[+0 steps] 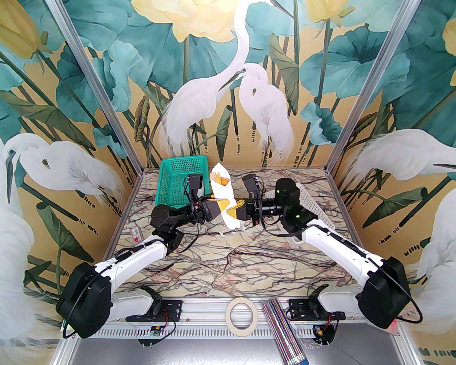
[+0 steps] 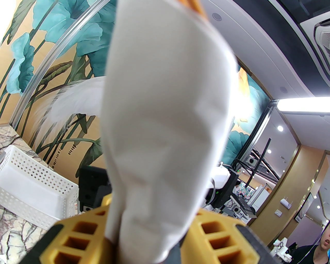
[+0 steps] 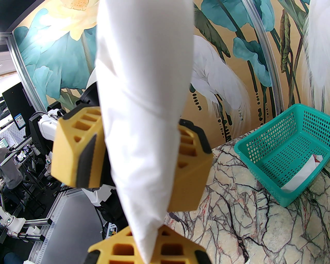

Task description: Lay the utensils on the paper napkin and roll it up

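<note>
From above, the paper napkin (image 1: 221,190) is a white roll held off the marble table (image 1: 228,256) at its centre. It leans with its open top towards 11 o'clock and its pointed lower end towards 5 o'clock. Orange-brown utensils (image 1: 220,178) show at the top opening. The left gripper (image 1: 217,206) comes in from 9 o'clock and the right gripper (image 1: 233,213) from 3 o'clock. Both meet on the lower half of the roll, the right one slightly lower. A green basket (image 1: 181,160) stands at 11 o'clock from the roll, and a white perforated tray (image 1: 313,206) lies at 3 o'clock under the right arm. A tape roll (image 1: 241,315) rests on the rail at 6 o'clock.

In the left wrist view, the left gripper (image 2: 152,232) has its yellow fingers (image 2: 82,232) pressed on either side of the paper napkin (image 2: 165,116), jaws narrowed on it. The roll rises towards 12 o'clock, where an orange utensil tip (image 2: 194,5) shows. The white tray (image 2: 31,180) sits at 8 o'clock.

In the right wrist view, the right gripper (image 3: 147,250) at 6 o'clock is closed tight on the pointed end of the paper napkin (image 3: 144,103). Higher up, the left gripper (image 3: 134,159) flanks the roll, touching both sides. The green basket (image 3: 247,152) at 3 o'clock holds a white bundle (image 3: 301,175).
</note>
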### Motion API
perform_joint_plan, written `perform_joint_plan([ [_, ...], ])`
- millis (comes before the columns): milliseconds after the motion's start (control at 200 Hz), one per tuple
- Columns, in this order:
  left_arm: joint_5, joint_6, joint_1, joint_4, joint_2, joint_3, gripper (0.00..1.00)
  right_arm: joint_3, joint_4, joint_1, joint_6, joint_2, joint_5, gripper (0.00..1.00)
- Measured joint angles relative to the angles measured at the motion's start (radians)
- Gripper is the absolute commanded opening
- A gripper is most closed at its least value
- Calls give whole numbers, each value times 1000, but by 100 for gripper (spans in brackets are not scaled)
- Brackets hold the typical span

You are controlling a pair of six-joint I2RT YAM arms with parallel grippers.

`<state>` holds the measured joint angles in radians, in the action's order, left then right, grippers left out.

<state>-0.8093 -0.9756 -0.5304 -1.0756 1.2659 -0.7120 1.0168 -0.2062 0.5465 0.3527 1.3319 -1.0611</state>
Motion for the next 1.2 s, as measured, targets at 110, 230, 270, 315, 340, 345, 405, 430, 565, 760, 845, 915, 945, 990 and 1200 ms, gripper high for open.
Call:
perform_joint_plan([
  [110, 0, 2, 0, 11, 0, -1, 34, -1, 3, -3, -1, -3, -8, 0],
  [230, 0, 9, 0, 26, 0, -9, 28, -1, 4, -5, -1, -9, -10, 0],
  [270, 0, 10, 0, 32, 0, -11, 26, -1, 5, -5, -1, -12, -10, 0],
  [315, 0, 16, 0, 38, 0, -13, 24, -1, 8, -5, -1, -15, -10, 0],
  [340, 0, 20, 0, 40, 0, -13, 23, -1, 10, -5, -1, -17, -10, 0],
  [345, 0, 20, 0, 40, 0, -13, 22, -1, 11, -5, -1, -17, -10, 0],
  [405, 0, 29, 0, 44, 0, -13, 20, -1, 17, -5, -1, -20, -11, 1],
  [430, 0, 34, 0, 47, 0, -13, 18, -1, 19, -5, -1, -21, -12, 4],
  [565, -1, 63, 0, 71, 0, -17, 11, -1, 43, -5, -2, -31, -12, 19],
  [760, -8, 92, 0, 123, -25, -26, 5, -1, 75, -30, -25, -58, 18, 45],
  [845, -11, 110, 0, 153, -44, -32, 4, -2, 90, -35, -40, -69, 38, 54],
  [915, -16, 127, 0, 180, -58, -34, 3, -5, 106, -39, -52, -80, 51, 60],
  [945, -17, 135, 1, 195, -64, -35, 2, -8, 115, -41, -59, -87, 61, 62],
  [990, -19, 143, 4, 214, -72, -36, 0, -11, 129, -45, -64, -98, 72, 65],
  [1200, -37, 161, 76, 294, -123, -36, 0, -46, 195, -73, -105, -172, 138, 78],
])
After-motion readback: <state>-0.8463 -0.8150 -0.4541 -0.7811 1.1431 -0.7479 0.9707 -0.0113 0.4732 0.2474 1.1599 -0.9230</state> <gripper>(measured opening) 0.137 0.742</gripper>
